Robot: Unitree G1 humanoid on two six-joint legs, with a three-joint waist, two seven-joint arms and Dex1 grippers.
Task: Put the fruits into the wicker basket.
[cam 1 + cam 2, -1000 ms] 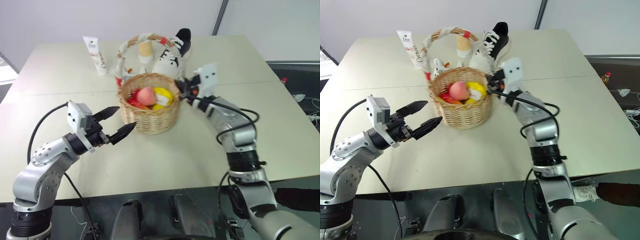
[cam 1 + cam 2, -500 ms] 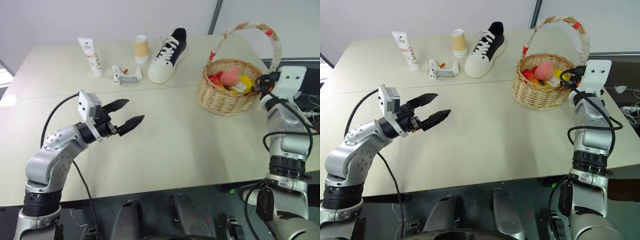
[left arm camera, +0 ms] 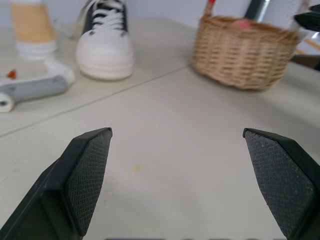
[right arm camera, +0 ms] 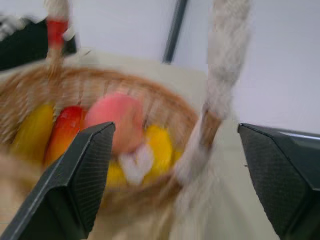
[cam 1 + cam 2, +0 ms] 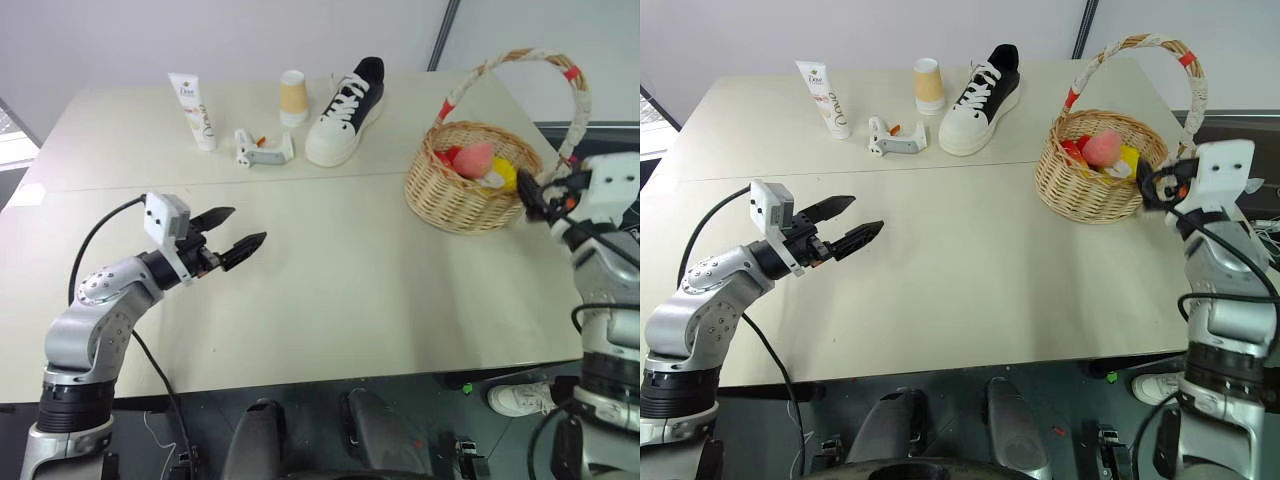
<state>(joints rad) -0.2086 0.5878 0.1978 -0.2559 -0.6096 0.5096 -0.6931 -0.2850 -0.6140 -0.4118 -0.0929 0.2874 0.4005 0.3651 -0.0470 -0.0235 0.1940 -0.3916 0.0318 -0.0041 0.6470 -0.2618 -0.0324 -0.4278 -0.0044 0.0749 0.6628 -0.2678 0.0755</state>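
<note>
- Beige table (image 5: 330, 290), head views: wicker basket (image 5: 470, 195) at the far right, holding the fruits (image 5: 478, 160): pink peach, yellow and red pieces. Toy-like and probably light; weave stiff, handle (image 5: 575, 95) the best hold. Tube (image 5: 192, 110) reads "Dove".
- Left wrist view: left gripper (image 3: 180, 185) spread wide, empty, over bare table.
- Right wrist view: right gripper (image 4: 180, 180) released, its jaws wide either side of the basket's handle post.

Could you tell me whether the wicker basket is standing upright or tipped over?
Upright: the wicker basket sits flat on the table, handle arching overhead.
</note>
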